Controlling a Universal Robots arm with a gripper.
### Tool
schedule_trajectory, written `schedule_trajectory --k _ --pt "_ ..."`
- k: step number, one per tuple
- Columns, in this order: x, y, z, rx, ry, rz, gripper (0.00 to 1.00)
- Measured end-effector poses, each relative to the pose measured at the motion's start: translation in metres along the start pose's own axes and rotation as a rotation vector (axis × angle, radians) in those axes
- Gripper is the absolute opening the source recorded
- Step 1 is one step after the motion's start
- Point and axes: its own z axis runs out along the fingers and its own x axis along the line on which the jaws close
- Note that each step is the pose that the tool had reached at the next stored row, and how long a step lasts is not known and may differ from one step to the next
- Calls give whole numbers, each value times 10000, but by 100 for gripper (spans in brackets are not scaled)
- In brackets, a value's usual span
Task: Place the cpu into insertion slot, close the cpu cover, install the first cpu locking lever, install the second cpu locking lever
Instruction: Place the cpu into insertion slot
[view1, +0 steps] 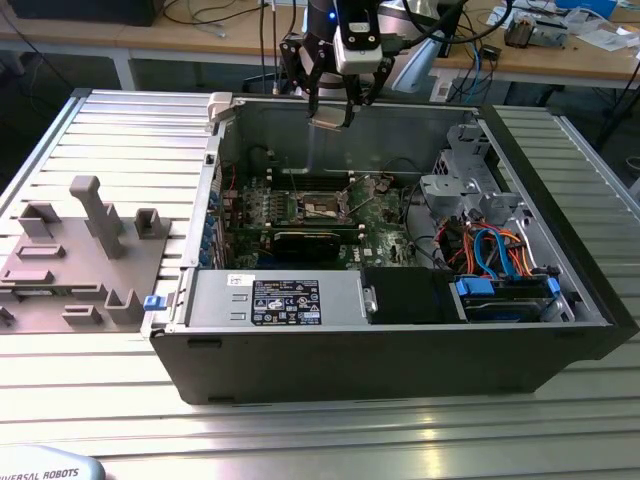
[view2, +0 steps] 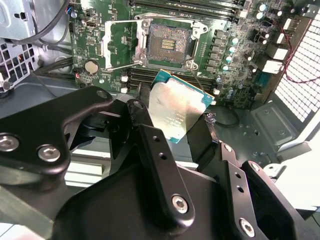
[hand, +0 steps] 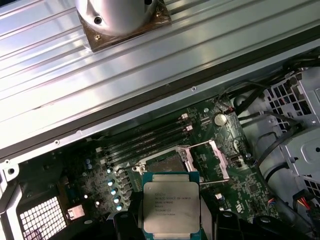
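The cpu, a small square chip with a silver-grey top, hangs above the open computer case with my gripper shut on its edges. In the second wrist view the cpu sits tilted between the black fingers of my gripper. Below it on the green motherboard lies the insertion slot, dark-centred and uncovered. The cpu cover stands swung open beside the slot. In the first wrist view the cpu hovers just short of the insertion slot.
The case lies on its side on a ribbed metal table. A grey power supply and blue drive bay line its near wall. A metal drive cage and cables stand on the exterior view's right. A grey fixture sits outside, left.
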Motion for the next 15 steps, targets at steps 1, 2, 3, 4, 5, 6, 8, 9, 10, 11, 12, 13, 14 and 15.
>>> schedule_trajectory --k 1,2,3,4,5,6,8,9,10,11,12,13,14,15 --pt "0 0 0 0 -1 7 54" --pt "0 0 0 0 -2 17 54" --pt "0 0 0 0 -2 27 54" --pt "0 0 0 -1 -3 34 54" --pt "0 0 0 -1 -4 44 54" --pt "0 0 0 -1 -5 51 54" --pt "0 0 0 -1 -6 68 54" --pt "0 0 0 -2 -7 75 54" --pt "0 0 0 -2 -7 82 54" --pt "0 0 0 -2 -8 89 54" --pt "0 0 0 -2 -9 96 54" --pt "0 0 0 -2 -10 106 54" --pt "0 0 0 -2 -10 114 54" --pt "0 0 0 -2 -11 123 54"
